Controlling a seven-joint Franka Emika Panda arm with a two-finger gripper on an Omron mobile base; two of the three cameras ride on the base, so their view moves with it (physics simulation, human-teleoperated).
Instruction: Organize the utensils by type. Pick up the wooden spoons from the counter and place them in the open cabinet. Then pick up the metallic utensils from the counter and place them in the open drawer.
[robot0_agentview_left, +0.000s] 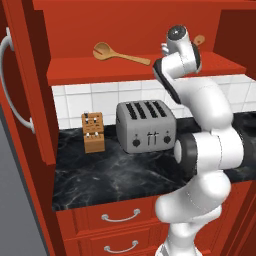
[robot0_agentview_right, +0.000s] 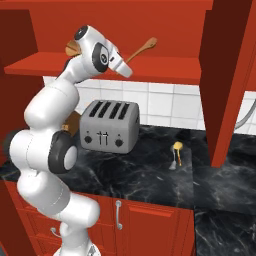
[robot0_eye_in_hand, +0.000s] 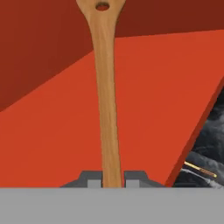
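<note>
Gripper (robot0_eye_in_hand: 112, 178): pinched on the handle of a wooden spoon (robot0_eye_in_hand: 106, 96).
Spoon position: over the red cabinet shelf (robot0_eye_in_hand: 166, 87), extending straight away from the fingertips.
Long axis: in line with the hand; holed head end farthest out.
Second spoon (robot0_agentview_left: 119, 54): propped up on the same shelf.

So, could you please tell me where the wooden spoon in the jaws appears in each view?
Left base view: the spoon peeks out at the upper right, just behind the arm's top.
Right base view: the spoon slants up to the right from the arm's tip, at top centre.
Hand view: the spoon runs straight up the middle.
Shared landmark: the red shelf beneath it.
</note>
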